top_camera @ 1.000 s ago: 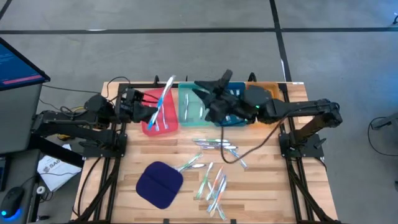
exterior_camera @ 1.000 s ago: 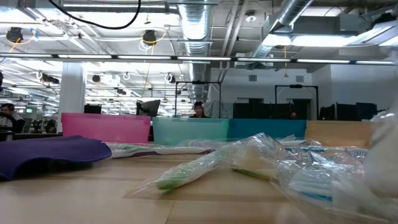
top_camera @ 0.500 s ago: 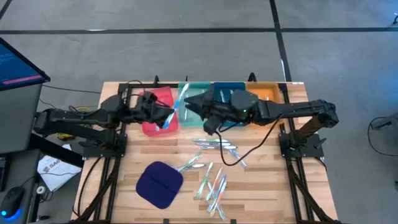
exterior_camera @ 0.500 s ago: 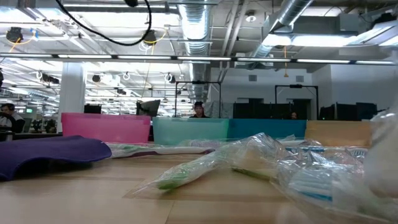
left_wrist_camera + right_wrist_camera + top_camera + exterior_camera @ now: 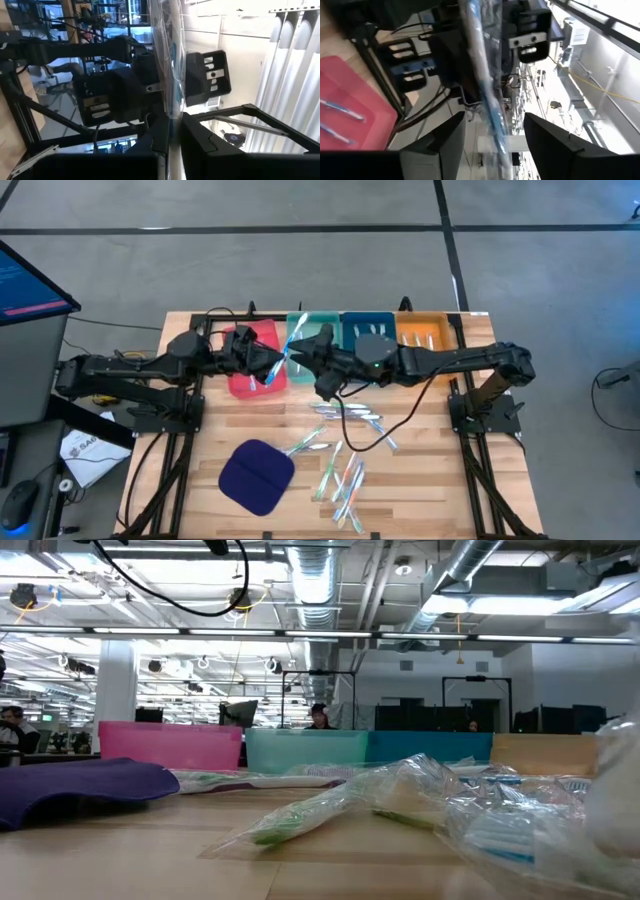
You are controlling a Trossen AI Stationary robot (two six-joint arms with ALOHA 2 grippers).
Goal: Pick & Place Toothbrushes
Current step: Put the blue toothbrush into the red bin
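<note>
My left gripper (image 5: 268,366) hovers over the red tray (image 5: 243,383), shut on a wrapped toothbrush (image 5: 289,346) with blue accents. That toothbrush shows in the left wrist view (image 5: 169,60) and the right wrist view (image 5: 479,75). My right gripper (image 5: 305,353) is open beside it over the teal tray (image 5: 312,378); its fingers (image 5: 440,145) stand on either side of the toothbrush without clear touch. Several more wrapped toothbrushes (image 5: 343,472) lie flat on the table. Neither gripper shows in the low view. My left gripper pinches the wrapped toothbrush between its two fingers (image 5: 160,135) near its middle, coming level from the table's left. The toothbrush is lifted clear and slants away from the fingers toward the right gripper, one end (image 5: 299,330) over the teal tray.
Red, teal, blue (image 5: 366,322) and orange (image 5: 425,332) trays stand in a row along the far edge, some holding toothbrushes. A dark blue cloth pad (image 5: 257,476) lies near the front left. Another small cluster of toothbrushes (image 5: 350,413) lies mid-table. A cable (image 5: 385,428) hangs from the right arm.
My left gripper has moved toward the table's right, and its toothbrush has tipped from steep to slanting toward the right arm. My right gripper has travelled from over the blue tray toward the table's left, closing in on the toothbrush.
</note>
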